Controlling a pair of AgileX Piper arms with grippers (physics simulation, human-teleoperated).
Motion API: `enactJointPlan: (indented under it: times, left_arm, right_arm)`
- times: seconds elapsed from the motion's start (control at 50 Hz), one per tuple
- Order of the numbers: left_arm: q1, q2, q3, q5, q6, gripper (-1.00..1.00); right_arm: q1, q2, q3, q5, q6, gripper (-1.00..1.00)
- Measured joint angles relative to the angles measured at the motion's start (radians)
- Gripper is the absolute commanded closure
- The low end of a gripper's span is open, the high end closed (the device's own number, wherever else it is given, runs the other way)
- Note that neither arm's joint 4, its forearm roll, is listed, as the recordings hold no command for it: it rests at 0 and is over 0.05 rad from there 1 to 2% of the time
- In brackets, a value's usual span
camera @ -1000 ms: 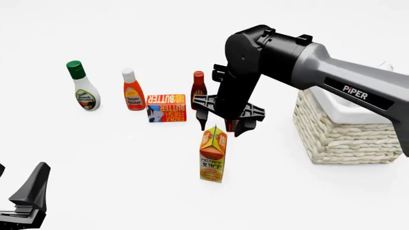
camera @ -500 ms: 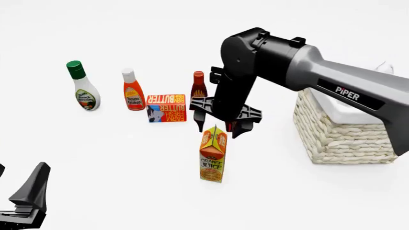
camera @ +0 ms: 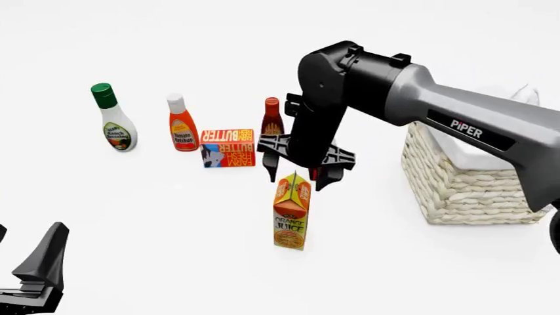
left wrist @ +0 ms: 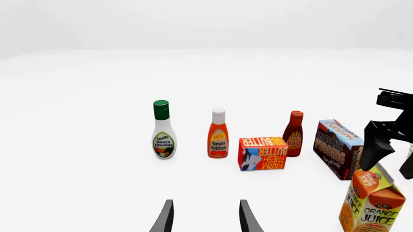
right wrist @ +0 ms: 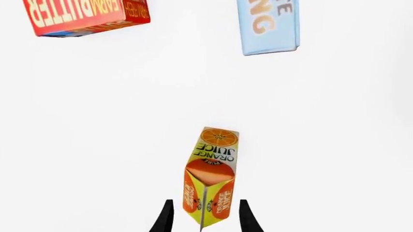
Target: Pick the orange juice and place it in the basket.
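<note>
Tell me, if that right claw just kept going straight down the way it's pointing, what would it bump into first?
Most likely the orange juice: the right gripper points down, open, its fingers either side of the carton's gabled top. Exact height is hard to judge.

Printed paper orange juice (camera: 292, 213) carton, rough woven wicker basket (camera: 463, 184) w/ smooth white liner, matt black plastic right hand (camera: 296, 174)

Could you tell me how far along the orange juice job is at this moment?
Nothing is delivered yet: the orange juice stands upright on the table, apart from the basket. In hand: the right hand hangs open just above the carton's gable top, one finger to each side in the right wrist view, not gripping. Left: lowering, closing, lifting, carrying to the basket. The left hand sits open and idle.
</note>
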Motion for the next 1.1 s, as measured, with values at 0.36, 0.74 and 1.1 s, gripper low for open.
enactJointPlan:
  times: [0.36, 0.74, 1.1]
  left_arm:
    - [0.000, 0.000, 0.000, 0.000, 0.000, -1.00]
    - [0.000, 0.000, 0.000, 0.000, 0.000, -1.00]
    - [0.000, 0.000, 0.000, 0.000, 0.000, -1.00]
  right_arm:
    - [0.007, 0.012, -0.007, 0.000, 0.007, -1.00]
    - [-0.006, 0.025, -0.003, 0.000, -0.001, -1.00]
    - [-0.004, 0.040, -0.011, 0.000, 0.000, -1.00]
